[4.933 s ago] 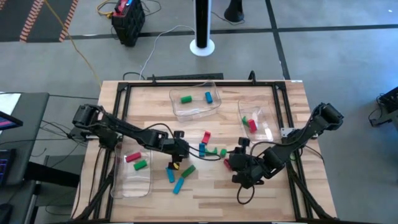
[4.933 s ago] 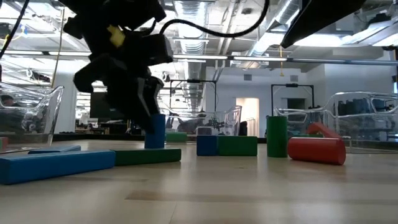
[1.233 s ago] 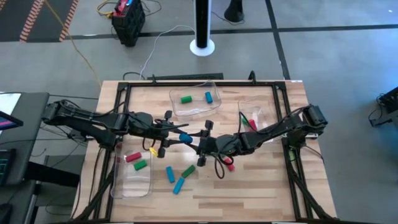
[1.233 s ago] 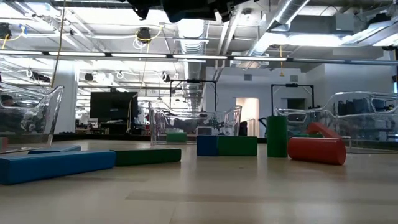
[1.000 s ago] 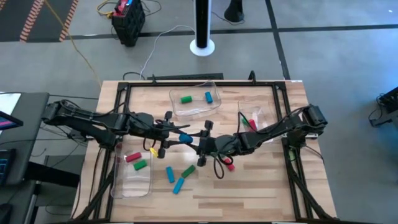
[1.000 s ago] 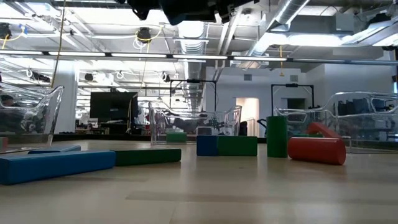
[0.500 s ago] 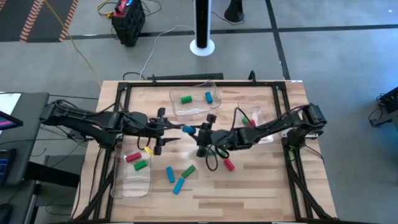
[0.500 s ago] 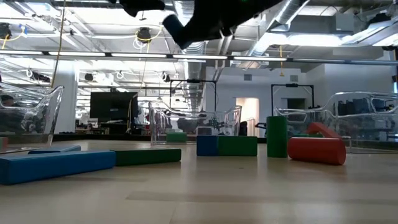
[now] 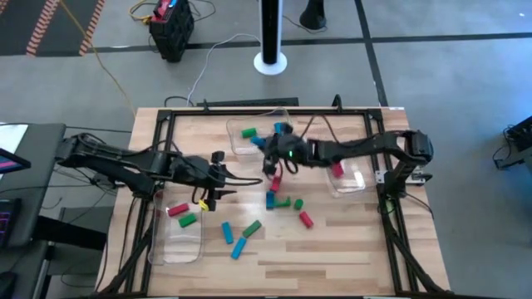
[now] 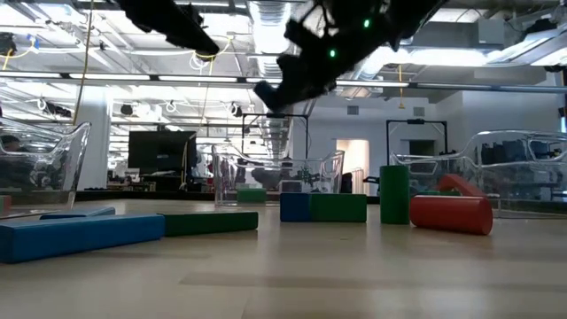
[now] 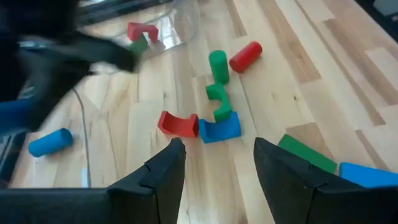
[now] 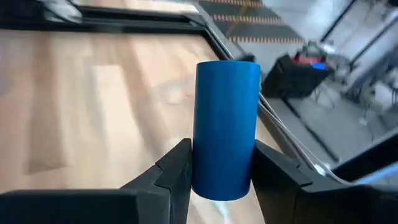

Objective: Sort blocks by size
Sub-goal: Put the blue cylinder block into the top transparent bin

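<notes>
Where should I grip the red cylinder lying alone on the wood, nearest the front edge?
Take the red cylinder across its round sides at mid-length, coming straight down from above. It lies flat on the table, slanted, with bare wood on both long sides, so turn the jaws square to its axis. The open left gripper looks nearer.

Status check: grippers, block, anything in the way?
Right gripper shut on blue cylinder, above the far tray. Left gripper open, empty, mid-table. Nothing blocking.
</notes>
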